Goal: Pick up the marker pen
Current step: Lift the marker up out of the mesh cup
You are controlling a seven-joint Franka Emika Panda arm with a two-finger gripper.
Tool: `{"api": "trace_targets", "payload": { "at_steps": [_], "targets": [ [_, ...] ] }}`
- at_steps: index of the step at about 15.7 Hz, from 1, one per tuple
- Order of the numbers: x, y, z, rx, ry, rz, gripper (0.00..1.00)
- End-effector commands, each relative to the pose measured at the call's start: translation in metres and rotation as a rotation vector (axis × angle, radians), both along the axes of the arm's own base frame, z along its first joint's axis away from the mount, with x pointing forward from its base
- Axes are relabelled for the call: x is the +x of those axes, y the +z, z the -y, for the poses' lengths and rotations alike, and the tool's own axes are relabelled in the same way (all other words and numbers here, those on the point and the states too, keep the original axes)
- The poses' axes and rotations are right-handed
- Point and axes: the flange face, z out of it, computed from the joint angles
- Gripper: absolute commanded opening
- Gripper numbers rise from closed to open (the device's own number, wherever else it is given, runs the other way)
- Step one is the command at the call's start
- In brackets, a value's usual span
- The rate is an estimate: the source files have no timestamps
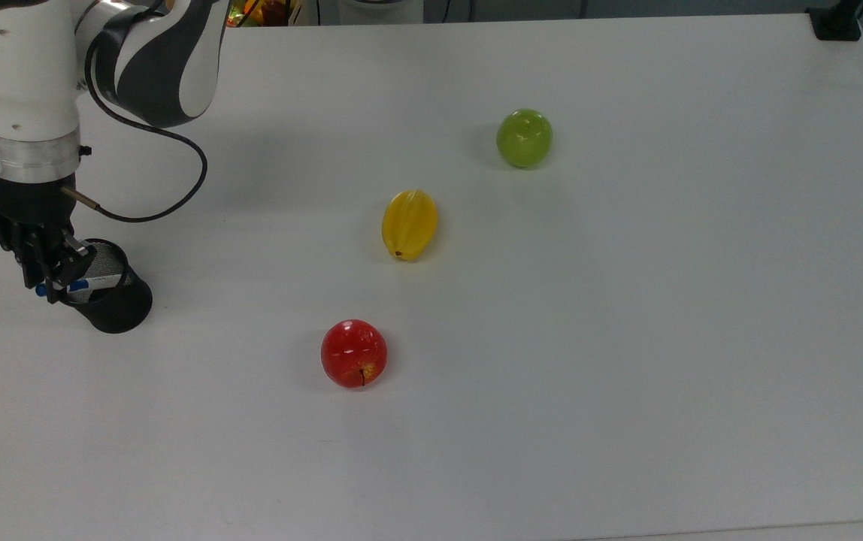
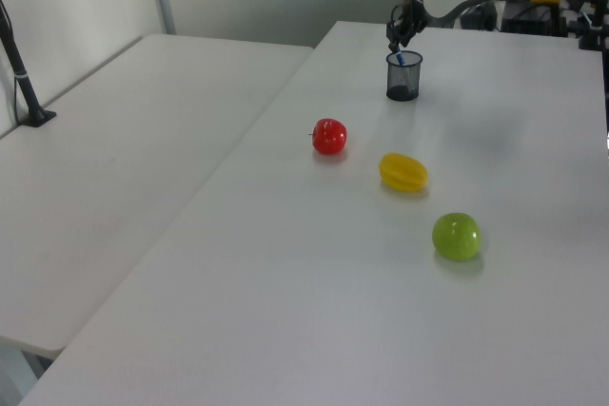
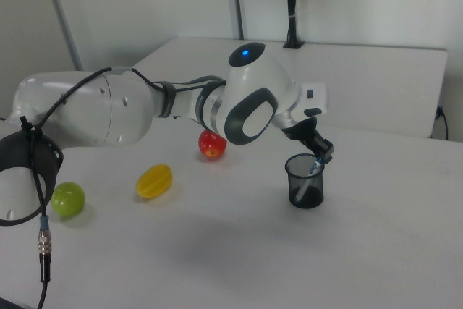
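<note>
The marker pen (image 1: 95, 283) stands slanted in a black mesh cup (image 1: 122, 309) at the top view's left, its white barrel inside and its blue cap poking over the rim. My gripper (image 1: 52, 282) hangs over the cup's left rim with its fingers drawn together on the blue cap; a bit of blue shows on either side of them. In the left view the gripper (image 2: 395, 41) sits just above the cup (image 2: 403, 81) and the marker pen (image 2: 401, 57). In the right view the gripper (image 3: 323, 155) meets the marker pen's top (image 3: 315, 168) at the cup's rim (image 3: 304, 158).
A red apple (image 1: 354, 353), a yellow fruit (image 1: 410, 224) and a green apple (image 1: 524, 137) lie in a diagonal row across the white table (image 1: 627, 338). A black cable (image 1: 176, 191) loops from the wrist. A second table (image 2: 124, 159) stands at the left view's left.
</note>
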Motion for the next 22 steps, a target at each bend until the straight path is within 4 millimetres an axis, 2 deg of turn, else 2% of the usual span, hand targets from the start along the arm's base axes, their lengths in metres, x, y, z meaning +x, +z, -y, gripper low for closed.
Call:
{"api": "trace_targets", "payload": {
  "at_steps": [1,3,6,13,16,20,22],
  "targets": [
    [-0.006,0.008,-0.005,0.031,0.004,-0.007,0.16],
    [-0.006,0.010,-0.005,0.037,0.001,0.002,0.12],
    [-0.007,0.029,-0.005,0.052,-0.008,0.036,0.11],
    [-0.023,0.126,-0.012,0.012,0.017,0.162,0.11],
    [-0.030,0.164,-0.033,0.016,0.043,0.207,0.11],
    [-0.036,0.158,-0.069,0.079,0.084,0.102,0.11],
    [-0.038,0.148,-0.096,0.104,0.121,0.015,0.11]
  ]
}}
